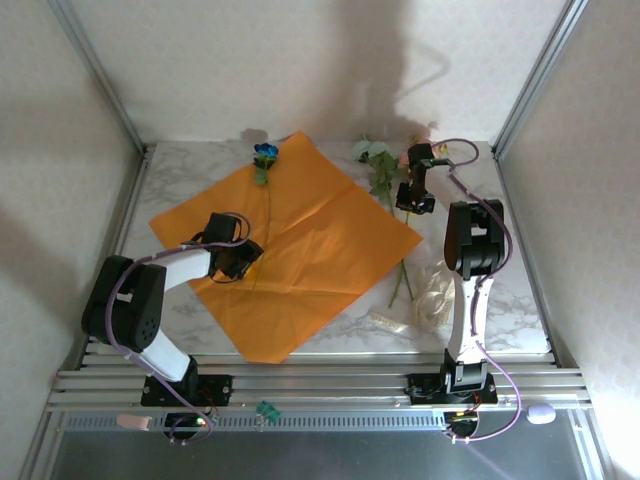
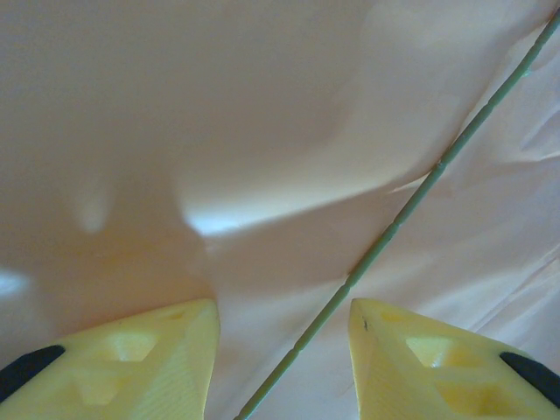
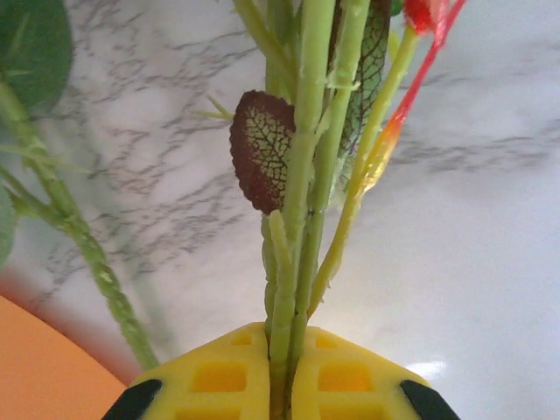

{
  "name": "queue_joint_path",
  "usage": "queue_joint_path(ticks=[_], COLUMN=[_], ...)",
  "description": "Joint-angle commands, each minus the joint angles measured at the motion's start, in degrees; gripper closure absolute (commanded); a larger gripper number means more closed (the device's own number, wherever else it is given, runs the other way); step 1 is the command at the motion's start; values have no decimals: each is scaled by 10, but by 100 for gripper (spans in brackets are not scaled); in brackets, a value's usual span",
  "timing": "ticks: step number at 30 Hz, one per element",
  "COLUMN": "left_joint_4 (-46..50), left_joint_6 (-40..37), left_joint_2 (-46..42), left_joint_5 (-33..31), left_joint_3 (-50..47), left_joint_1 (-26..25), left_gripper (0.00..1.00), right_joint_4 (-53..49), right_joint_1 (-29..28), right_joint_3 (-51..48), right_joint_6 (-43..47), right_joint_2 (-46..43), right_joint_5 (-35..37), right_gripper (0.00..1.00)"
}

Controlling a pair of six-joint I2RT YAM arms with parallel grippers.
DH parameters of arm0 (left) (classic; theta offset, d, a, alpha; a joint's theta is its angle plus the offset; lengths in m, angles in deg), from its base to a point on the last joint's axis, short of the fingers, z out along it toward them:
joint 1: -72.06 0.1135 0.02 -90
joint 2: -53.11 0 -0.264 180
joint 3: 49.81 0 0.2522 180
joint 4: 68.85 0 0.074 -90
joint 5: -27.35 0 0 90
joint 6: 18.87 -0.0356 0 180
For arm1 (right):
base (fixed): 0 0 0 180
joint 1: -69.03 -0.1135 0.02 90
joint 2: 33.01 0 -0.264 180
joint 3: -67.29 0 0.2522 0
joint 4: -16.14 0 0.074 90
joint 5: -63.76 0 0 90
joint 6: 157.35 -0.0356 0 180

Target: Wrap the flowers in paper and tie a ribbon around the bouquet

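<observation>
The task is at an early stage. The paper (image 1: 300, 250) lies spread flat on the tabletop (image 1: 190, 170), directly under the left pincer (image 1: 240, 262). One blue flower (image 1: 265, 153) lies on it. Its bloom is well beyond the pincer at the sheet's far corner, and its thin stem (image 2: 411, 206) runs back to pass between the yellow fingertips (image 2: 175, 350). The left pincer is open, with a clear gap on either side of the stem, so it hovers over the stem rather than gripping it.

The right pincer (image 3: 280, 337) is closed tight on the green stems of the flowers (image 3: 302, 219), just off the paper's right-hand corner. From the top view, the blooms and leaves sit on its far side and the stem ends trail back on its near side over bare marble (so I judge this bunch is yet to be carried over to the sheet).

The ribbon (image 1: 435, 295) lies in a loose heap on the near side of the right pincer, close beside that arm and apart from both pincers.

Left to do, as I judge it:
- Lay the bunch beside the blue flower.
- Roll the sheet around the stems.
- Tie the ribbon around the roll.

No brand, label or writing can be read in any view.
</observation>
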Motion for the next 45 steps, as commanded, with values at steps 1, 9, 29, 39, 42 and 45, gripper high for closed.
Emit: queue_joint_path(ticks=[1,9,29,39,42,45], left_joint_4=[31,27,18,5,7,6], left_joint_6=[9,14,17,25,26,27], left_joint_2=[27,33,19,-11,-18,-26], left_joint_5=[-1,-2,-12,-4,-4,-3], left_joint_3=[0,5,-26,-65,-71,-80], left_joint_1=[-10,-21,-56,-58,-58,-60], left_gripper=[58,58,59,59,59,59], right_joint_4=[14,31,245,312,323,328], right_joint_1=[12,35,-192,-250,-255,-257], right_joint_3=[-13,-14,-30,79,106,127], right_joint_6=[12,30,-120,-203,-217,-223], right_joint_2=[-61,-151,-200,-11,35,71], right_joint_5=[82,143,-213,-277,-286,-294], right_gripper=[100,100,100,100,100,100])
